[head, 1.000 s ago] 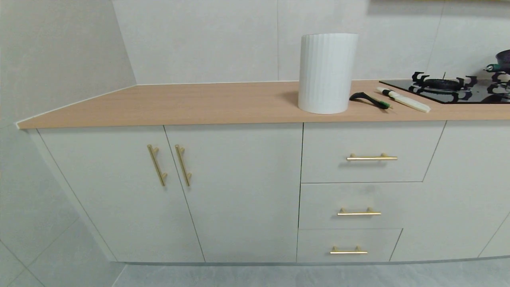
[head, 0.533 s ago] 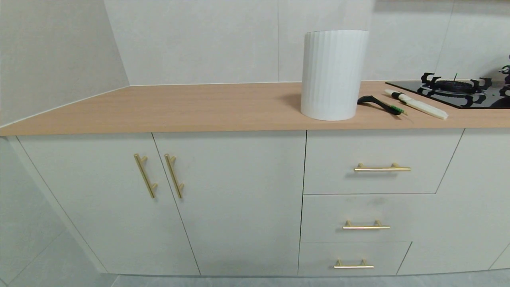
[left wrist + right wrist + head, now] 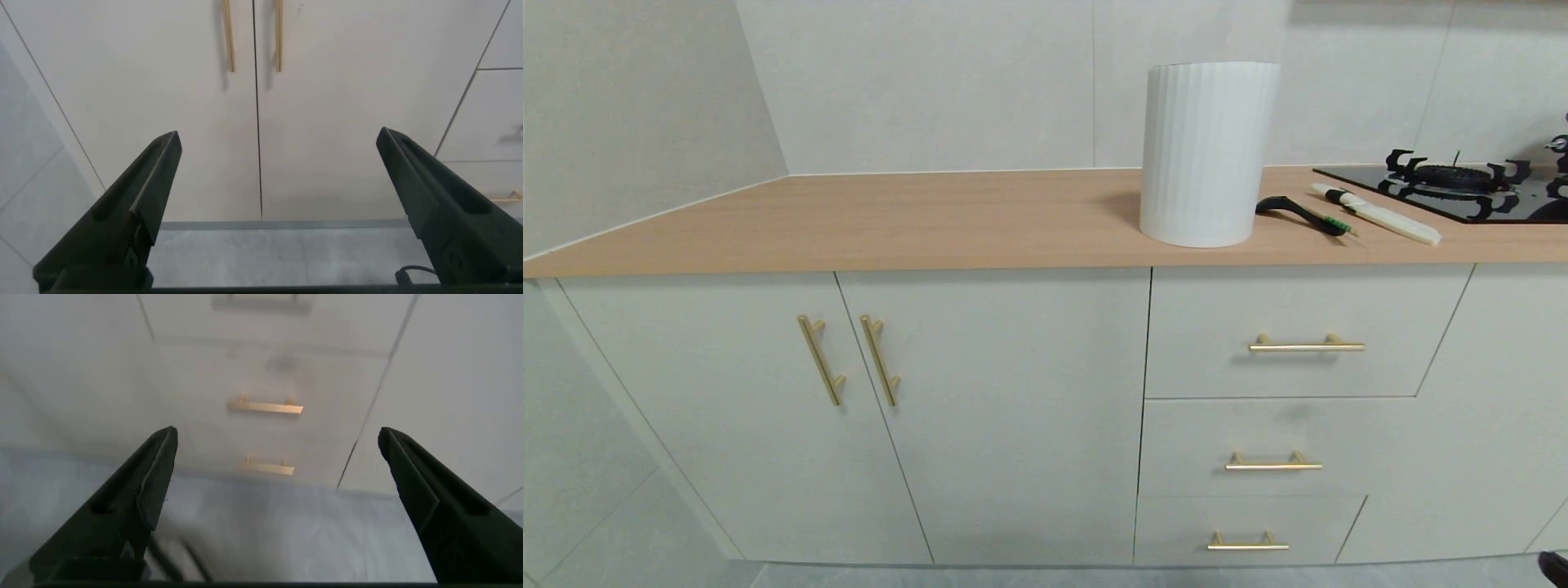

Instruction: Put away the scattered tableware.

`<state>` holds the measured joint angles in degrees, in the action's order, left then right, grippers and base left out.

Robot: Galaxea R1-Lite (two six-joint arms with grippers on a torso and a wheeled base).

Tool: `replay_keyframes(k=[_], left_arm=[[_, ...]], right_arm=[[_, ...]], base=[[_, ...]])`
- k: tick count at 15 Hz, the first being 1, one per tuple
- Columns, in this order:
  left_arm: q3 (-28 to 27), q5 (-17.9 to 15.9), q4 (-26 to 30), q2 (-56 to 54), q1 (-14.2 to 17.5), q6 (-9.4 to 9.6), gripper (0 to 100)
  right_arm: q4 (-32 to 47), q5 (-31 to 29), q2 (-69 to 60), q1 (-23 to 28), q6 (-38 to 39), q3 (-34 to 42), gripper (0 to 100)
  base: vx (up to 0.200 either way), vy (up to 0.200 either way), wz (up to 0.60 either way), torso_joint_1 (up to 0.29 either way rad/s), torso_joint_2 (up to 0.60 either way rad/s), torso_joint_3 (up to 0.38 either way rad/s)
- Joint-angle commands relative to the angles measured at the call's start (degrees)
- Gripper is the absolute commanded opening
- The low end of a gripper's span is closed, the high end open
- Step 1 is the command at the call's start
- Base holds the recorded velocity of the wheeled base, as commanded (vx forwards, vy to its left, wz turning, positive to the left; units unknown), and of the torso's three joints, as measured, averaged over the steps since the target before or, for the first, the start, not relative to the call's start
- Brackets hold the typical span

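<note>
On the wooden countertop (image 3: 890,220) stands a tall white ribbed container (image 3: 1207,152). Just to its right lie a black-handled utensil with a green tip (image 3: 1301,214) and a white knife with a black-and-green handle (image 3: 1376,214). My left gripper (image 3: 276,163) is open and empty, low down, facing the double cabinet doors (image 3: 255,98). My right gripper (image 3: 276,457) is open and empty too, facing the lower drawers (image 3: 265,407) above the floor.
A black gas hob (image 3: 1454,184) sits at the counter's far right. Below the counter are two doors with gold handles (image 3: 849,359) and three drawers with gold handles (image 3: 1305,346). Tiled walls close the back and left; grey floor runs along the cabinet base.
The head view shifted between one second and half a second ago, bringing the cabinets closer; the camera moved. Since then a black part of my right arm has come into view at the bottom right.
</note>
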<state>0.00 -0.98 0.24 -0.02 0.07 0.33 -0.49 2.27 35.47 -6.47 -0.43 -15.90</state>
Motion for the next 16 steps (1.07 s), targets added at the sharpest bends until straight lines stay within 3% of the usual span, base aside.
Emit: replay_keyframes(k=[1,3,5,8,12,16], left_arm=[[0.0,0.0,0.0,0.0,0.0,0.02,100],[0.0,0.0,0.0,0.0,0.0,0.02,100],[0.0,0.0,0.0,0.0,0.0,0.02,100],[0.0,0.0,0.0,0.0,0.0,0.02,100],[0.0,0.0,0.0,0.0,0.0,0.02,100],[0.0,0.0,0.0,0.0,0.0,0.02,100]], right_arm=[[-0.4,0.1,30.4,-2.1,0.0,-10.6,100],[-2.1,0.1,43.0,-2.1,0.2,-16.1,100],[-9.7,-0.1,56.4,-2.1,0.3,-19.5,100],[-21.0,-0.9,69.5,-2.0,0.4,-20.0,100],[-30.0,-3.4,81.2,-2.0,0.6,-19.7,100],[-48.2,-8.3,92.5,-2.0,4.4,-18.2,100]], base=[[0.0,0.0,0.0,0.0,0.0,0.0],[0.0,0.0,0.0,0.0,0.0,0.0],[0.0,0.0,0.0,0.0,0.0,0.0],[0.0,0.0,0.0,0.0,0.0,0.0],[0.0,0.0,0.0,0.0,0.0,0.0],[0.0,0.0,0.0,0.0,0.0,0.0]])
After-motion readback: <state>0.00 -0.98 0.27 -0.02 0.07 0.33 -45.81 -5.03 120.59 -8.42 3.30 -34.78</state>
